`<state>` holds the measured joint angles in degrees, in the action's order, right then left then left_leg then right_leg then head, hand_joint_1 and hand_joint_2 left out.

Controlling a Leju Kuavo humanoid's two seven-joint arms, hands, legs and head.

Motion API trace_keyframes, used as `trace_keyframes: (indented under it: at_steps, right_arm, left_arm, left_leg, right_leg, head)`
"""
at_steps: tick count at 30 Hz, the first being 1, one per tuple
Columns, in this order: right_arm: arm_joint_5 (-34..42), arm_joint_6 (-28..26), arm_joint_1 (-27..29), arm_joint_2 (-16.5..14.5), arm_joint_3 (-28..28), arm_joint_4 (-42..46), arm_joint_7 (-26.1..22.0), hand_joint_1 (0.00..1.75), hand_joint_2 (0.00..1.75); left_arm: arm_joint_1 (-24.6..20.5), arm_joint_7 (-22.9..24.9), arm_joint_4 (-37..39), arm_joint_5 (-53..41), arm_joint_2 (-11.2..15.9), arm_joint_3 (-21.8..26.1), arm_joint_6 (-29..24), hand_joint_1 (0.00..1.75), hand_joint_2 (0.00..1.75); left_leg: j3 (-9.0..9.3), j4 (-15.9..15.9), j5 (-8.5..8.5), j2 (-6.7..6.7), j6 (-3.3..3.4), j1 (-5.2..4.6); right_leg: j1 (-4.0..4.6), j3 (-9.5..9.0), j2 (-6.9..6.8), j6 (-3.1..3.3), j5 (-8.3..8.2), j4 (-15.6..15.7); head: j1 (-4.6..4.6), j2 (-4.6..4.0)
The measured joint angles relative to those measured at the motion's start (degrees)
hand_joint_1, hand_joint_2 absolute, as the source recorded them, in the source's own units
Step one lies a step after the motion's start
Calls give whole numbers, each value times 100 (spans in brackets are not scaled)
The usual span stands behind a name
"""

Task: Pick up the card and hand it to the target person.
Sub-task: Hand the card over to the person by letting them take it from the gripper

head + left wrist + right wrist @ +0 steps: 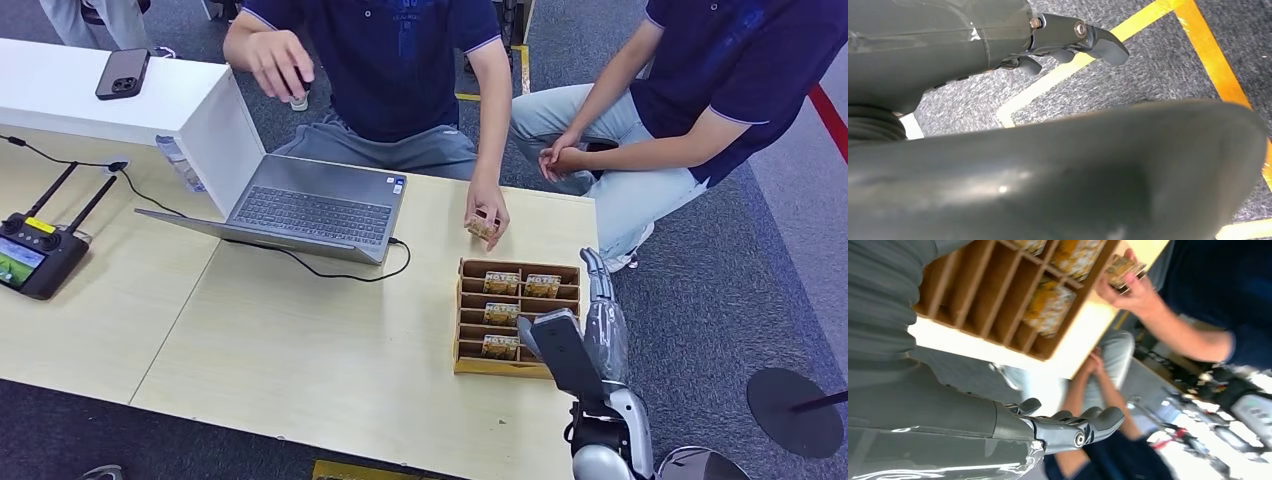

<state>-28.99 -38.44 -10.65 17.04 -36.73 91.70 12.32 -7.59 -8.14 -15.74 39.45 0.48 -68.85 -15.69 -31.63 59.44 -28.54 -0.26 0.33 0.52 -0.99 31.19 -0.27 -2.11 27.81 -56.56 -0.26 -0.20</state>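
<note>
A wooden card rack stands near the table's right edge, with several yellow-printed cards upright in its slots. The seated person in the middle pinches one such card just beyond the rack; that card and the rack also appear in the right wrist view. My right hand hovers at the rack's right side, fingers stretched toward the people and holding nothing. Its fingers are apart and bare. My left hand hangs over grey carpet with yellow tape, also holding nothing.
An open laptop with a black cable sits left of the rack. A white box carries a phone, and a remote controller lies at the far left. A second person sits at the right with hands clasped.
</note>
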Motion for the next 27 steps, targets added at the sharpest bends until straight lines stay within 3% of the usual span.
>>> trace_keyframes:
  at_steps: [6, 13, 21, 25, 27]
  right_arm:
    - [1101, -163, 659, 177, 622, 58, -431, 0, 175]
    - [1572, -167, 1205, 298, 1400, -86, -667, 0, 175]
    - [1971, -131, 1338, 316, 1742, -226, -796, 0, 175]
    - [3065, 277, 1347, 360, 1755, -270, -1343, 0, 175]
    - [3910, 903, 1347, 403, 1757, -273, -1701, 0, 175]
  left_arm:
    - [97, -56, 0, 96, 13, 64, -25, 0, 0]
    - [129, -57, 0, 107, 23, 83, -50, 0, 0]
    - [129, -68, 1, 187, 25, 149, -63, 0, 0]
    - [128, -89, 2, 191, 31, 161, -53, 0, 0]
    - [127, -102, 4, 195, 37, 162, -33, 0, 0]
  left_leg:
    - [-1, 0, -2, -2, -2, 0]
    - [-2, 0, -2, -2, -2, -1]
    - [-1, -1, -2, 0, -2, 0]
    - [-2, -1, -2, 0, -2, 0]
    - [-2, -1, -2, 0, -2, 0]
  right_leg:
    - [0, 2, -2, 0, 1, 0]
    - [0, 2, 0, -1, 1, 0]
    - [0, 2, 1, 0, 1, 0]
    - [0, 2, 1, -1, 1, 0]
    - [0, 2, 1, -1, 1, 0]
  head:
    - [1, 0]
    - [1, 0]
    - [1, 0]
    - [0, 0]
    - [0, 0]
